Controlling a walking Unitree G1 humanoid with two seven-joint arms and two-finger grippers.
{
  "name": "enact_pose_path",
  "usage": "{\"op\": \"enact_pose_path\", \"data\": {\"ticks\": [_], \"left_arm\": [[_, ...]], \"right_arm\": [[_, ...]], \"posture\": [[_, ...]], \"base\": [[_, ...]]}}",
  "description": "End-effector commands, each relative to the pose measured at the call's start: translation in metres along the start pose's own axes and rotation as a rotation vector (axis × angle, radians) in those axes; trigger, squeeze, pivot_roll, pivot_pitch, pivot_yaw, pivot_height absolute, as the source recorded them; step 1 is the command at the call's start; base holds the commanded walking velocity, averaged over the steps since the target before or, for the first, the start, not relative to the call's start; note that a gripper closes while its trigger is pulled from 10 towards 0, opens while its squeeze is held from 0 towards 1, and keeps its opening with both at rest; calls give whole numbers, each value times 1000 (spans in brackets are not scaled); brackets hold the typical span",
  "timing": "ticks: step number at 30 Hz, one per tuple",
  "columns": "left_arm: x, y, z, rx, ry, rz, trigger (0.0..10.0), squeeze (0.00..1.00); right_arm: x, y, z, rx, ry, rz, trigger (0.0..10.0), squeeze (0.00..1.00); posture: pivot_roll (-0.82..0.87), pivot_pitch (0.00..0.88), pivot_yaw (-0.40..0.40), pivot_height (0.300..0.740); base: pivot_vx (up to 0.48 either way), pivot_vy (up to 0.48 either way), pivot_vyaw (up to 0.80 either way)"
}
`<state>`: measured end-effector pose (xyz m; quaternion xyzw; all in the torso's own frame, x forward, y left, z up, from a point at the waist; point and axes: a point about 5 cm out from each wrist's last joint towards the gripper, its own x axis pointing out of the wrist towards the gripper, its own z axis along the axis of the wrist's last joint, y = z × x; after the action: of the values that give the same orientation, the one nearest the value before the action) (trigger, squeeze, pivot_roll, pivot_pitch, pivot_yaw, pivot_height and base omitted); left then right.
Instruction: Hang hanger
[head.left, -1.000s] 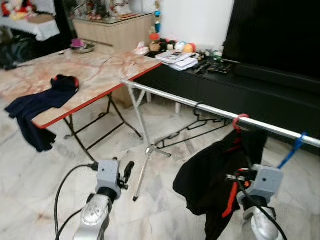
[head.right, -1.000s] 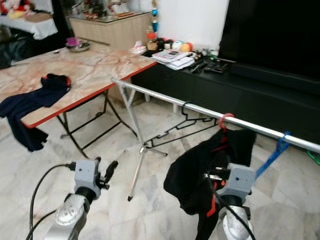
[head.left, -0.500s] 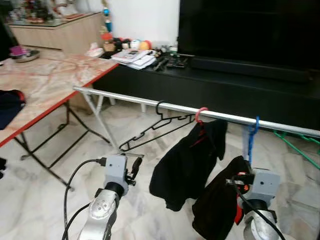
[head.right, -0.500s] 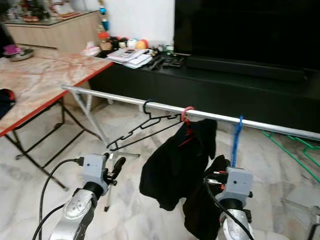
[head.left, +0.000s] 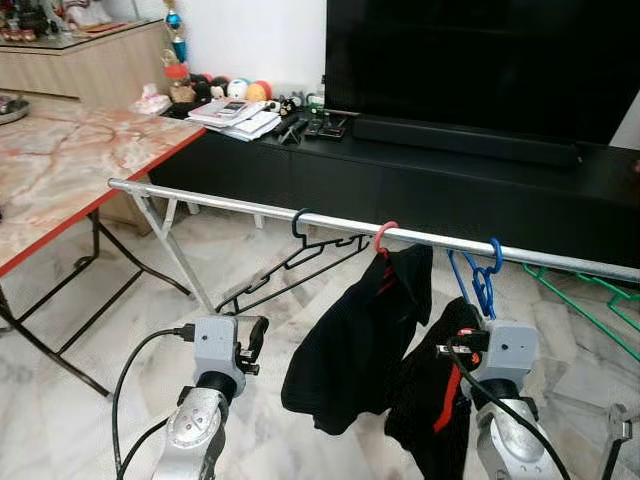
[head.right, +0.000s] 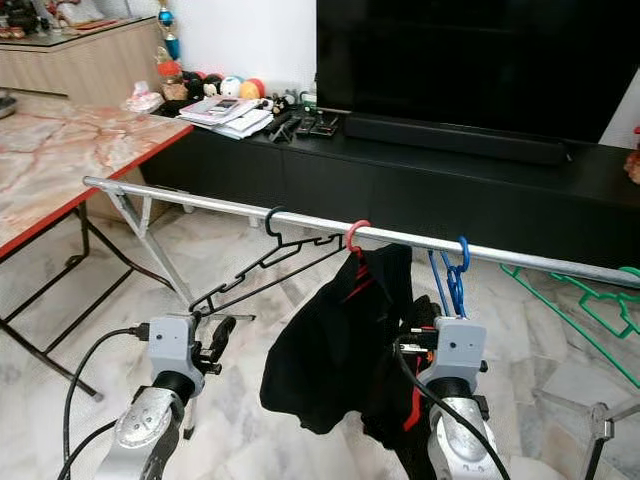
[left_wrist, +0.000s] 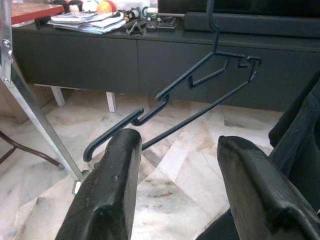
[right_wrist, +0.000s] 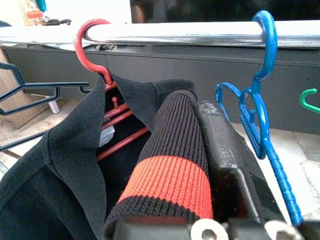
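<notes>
At the bottom of the frame, my right gripper (head.left: 462, 352) is closed tight on a black top with a red stripe (right_wrist: 167, 175), which droops down below it. My left gripper (left_wrist: 175, 190) is low on the left with its fingers spread wide and nothing in them. I think I am at the step of bringing this top up to hang it. Just above my right gripper, right of the middle, the blue hanger (head.left: 483, 283) hooks on the silver rail (head.left: 230, 206). Next I should lift the top toward that hanger. Beside it, a red hanger (head.left: 385, 238) holds a black shirt (head.left: 355, 335), then comes a bare dark hanger (head.left: 295, 262). Behind, across the top, is the black TV stand (head.left: 420, 190).
</notes>
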<state>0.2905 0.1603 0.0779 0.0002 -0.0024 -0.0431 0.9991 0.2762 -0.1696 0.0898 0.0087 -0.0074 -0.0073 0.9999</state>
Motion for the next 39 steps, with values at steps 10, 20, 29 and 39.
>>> {"op": "enact_pose_path", "data": {"ticks": [10,20,29,39], "left_arm": [[2,-6,1,47,-7,-27,10000,0],[9,-6,7,36,-17,-48,10000,0],[7,-4,8,28,-33,-34,10000,0],[7,-6,9,50,-36,-39,10000,0]], "right_arm": [[6,6,9,17,-70,26,10000,0],[-1,9,1,36,-52,11,10000,0],[-1,4,7,13,-86,-8,10000,0],[-9,-8,-6,21,-36,-52,10000,0]], "posture": [[63,0,30,740],[55,0,57,740],[69,0,48,740],[66,0,46,740]], "base": [[0,-211,-579],[0,-94,0],[0,0,0],[0,-131,0]]}}
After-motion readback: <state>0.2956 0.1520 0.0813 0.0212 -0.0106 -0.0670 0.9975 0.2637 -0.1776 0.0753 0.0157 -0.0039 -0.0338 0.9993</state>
